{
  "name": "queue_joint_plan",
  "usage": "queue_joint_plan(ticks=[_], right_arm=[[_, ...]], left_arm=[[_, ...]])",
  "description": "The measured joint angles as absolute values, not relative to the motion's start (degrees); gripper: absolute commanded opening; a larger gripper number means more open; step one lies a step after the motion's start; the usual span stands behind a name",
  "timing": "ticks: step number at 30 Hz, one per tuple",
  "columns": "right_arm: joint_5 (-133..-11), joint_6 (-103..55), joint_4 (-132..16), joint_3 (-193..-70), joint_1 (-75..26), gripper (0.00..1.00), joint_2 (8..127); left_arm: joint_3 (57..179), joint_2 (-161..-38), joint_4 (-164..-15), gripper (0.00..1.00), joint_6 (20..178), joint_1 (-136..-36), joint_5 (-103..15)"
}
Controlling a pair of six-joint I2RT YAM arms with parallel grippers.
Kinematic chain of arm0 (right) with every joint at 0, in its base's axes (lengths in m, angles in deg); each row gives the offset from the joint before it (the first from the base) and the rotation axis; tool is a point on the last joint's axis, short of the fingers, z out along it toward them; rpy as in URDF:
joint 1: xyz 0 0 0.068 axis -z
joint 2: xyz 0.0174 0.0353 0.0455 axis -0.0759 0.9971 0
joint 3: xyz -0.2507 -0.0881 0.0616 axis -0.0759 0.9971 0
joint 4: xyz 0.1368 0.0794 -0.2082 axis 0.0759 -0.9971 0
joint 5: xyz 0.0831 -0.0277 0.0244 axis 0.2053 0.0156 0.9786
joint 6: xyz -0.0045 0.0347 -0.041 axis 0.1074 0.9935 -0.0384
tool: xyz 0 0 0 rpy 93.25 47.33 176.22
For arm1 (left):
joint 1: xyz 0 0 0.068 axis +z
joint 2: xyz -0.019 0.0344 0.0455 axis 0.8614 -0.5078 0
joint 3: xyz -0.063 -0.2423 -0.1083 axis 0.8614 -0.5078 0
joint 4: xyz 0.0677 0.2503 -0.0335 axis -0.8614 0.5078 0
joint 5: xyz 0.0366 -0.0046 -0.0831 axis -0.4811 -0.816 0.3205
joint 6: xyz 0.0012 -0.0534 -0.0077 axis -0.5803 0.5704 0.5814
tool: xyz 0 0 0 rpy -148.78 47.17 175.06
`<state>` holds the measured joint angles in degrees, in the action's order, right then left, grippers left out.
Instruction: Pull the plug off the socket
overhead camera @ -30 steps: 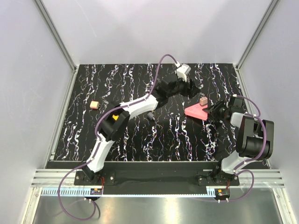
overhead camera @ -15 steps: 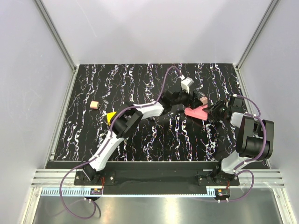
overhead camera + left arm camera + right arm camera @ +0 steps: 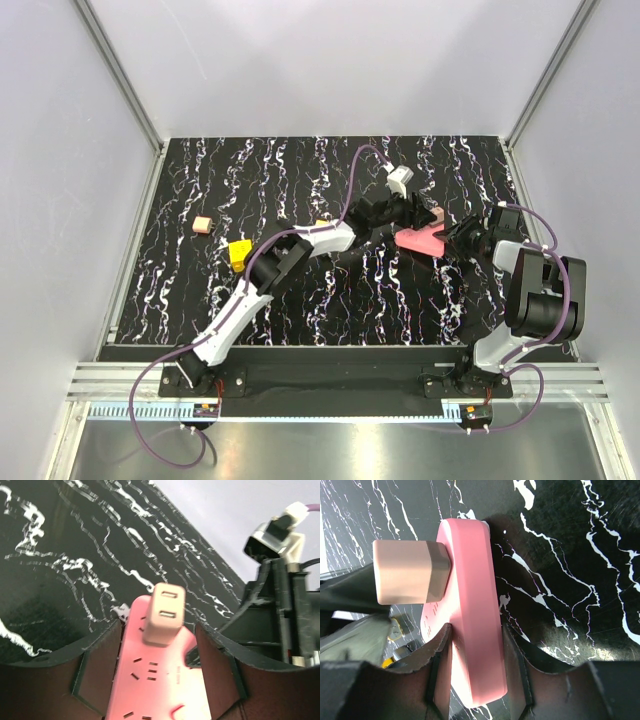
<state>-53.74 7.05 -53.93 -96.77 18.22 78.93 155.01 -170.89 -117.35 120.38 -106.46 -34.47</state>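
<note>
- Now, the black marbled bench (image 3: 180, 280) fills the floor of the cell, and all the action sits on its right-hand side.
- Left arm (image 3: 300, 240) stretches diagonally across the bench towards the right; right arm (image 3: 540, 290) is folded up tight at the right edge, wrist pointing inward.
- Pink socket strip (image 3: 472, 605) lies right of centre, between the two wrists.
- Right end effector (image 3: 475, 626) is clamped on the near end of that strip, one finger pressed to each long side.
- Left end effector (image 3: 157, 626) is spread wide, grasping nothing; its dark fingers (image 3: 100, 665) straddle the strip, one on each side, tips level with the base of the plug.
- Plug (image 3: 162, 612), a pale beige block, is still seated in the strip's face near the end away from the right wrist, standing straight out from the pink surface with two slots showing on its top.
- Yellow piece (image 3: 238, 253) sits just beside the left arm's elbow.
- Small tan block (image 3: 203, 225) rests over on the left, well apart from everything else.
</note>
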Motion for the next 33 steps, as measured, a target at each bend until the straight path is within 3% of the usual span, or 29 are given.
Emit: queue_joint_plan(ticks=[27,33], right_arm=[[-53.76,7.05,-53.95,-96.79,18.2,0.0,78.93],[-53.76,7.05,-53.95,-96.79,18.2,0.0,78.93]], left_arm=[[160.01,-174.22,-116.72,0.57,124.25,-107.38,-35.21],[160.06,-174.63,-116.13,0.44,124.92,-107.6,-35.23]])
